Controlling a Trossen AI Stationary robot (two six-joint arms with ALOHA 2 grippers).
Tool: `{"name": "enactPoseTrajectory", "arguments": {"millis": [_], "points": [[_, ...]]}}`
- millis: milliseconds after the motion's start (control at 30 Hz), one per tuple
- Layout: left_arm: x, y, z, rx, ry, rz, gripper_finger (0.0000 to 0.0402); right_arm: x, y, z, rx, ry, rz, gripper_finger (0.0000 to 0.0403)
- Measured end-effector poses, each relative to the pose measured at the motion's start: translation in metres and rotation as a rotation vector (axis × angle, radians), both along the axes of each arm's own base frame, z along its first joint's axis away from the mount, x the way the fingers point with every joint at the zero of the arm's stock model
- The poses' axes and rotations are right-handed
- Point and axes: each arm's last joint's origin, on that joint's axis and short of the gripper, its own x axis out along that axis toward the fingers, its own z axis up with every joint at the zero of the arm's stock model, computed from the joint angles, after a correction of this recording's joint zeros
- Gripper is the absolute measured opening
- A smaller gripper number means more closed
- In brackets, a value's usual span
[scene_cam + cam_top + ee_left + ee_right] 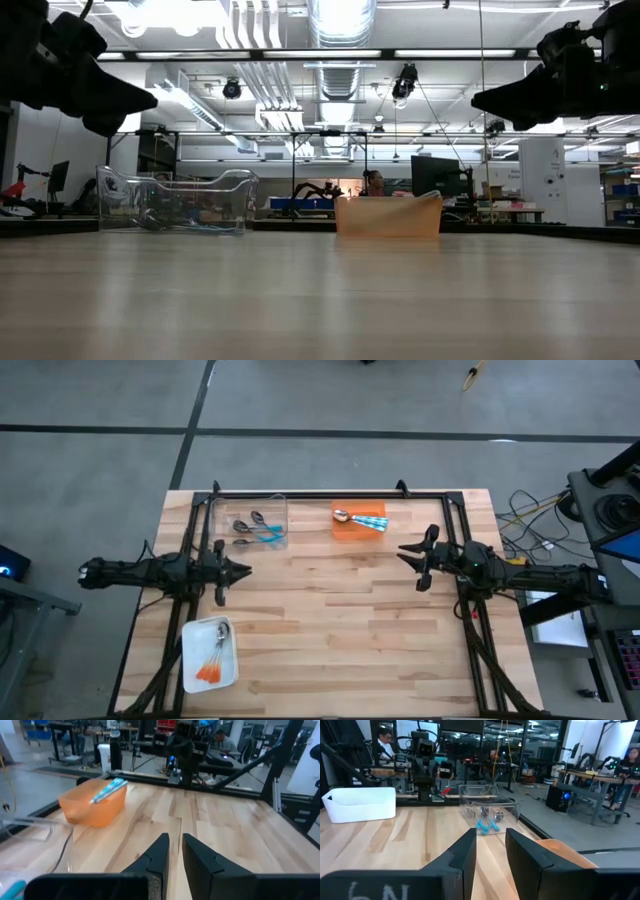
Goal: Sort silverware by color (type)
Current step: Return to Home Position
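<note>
Three sets of spoons lie in three containers. Dark-bowled spoons with teal handles [255, 528] lie in a clear bin [250, 505] at the far left. Silver spoons with light-blue handles [362, 518] rest across an orange bin [345, 530] at the far middle. Orange-handled spoons [212, 660] lie in a white tray [195, 675] near the left front. My left gripper [243, 570] hovers over the table's left side, my right gripper [403, 550] over its right side. Each points at the other, touches nothing, and shows a narrow gap between its fingers [175, 842] [490, 842].
The bare wooden table top [330, 630] lies between the two grippers and toward the near edge. A black frame [320, 493] runs along the far edge and both sides. Cables [530, 520] and equipment stand off the table's right side. People sit in the room behind.
</note>
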Motion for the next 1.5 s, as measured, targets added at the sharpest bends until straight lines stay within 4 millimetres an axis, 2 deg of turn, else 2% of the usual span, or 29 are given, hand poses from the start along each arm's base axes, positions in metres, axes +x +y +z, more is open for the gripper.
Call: {"name": "enactPoseTrajectory", "arguments": {"millis": [167,333,500,1500], "points": [[0.0006,0.0002,0.0001,0.07,0.004,0.001,0.0035,0.0003,-0.0001,-0.0036,0.067,0.023,0.002,0.0095],[0.0004,0.003,-0.0005,0.084,0.019,0.101,0.0035,0.0005,-0.0001,-0.0045,0.056,0.034,0.001,0.0098],[0.0005,0.0031,-0.0008,0.084,0.023,0.106,0.0035,0.0005,-0.0001,-0.0043,0.11,0.02,0.003,0.0095],[0.0009,0.0032,-0.0011,0.085,0.027,0.108,0.0036,0.0005,-0.0001,-0.0046,0.102,0.022,0.002,0.0093]]}}
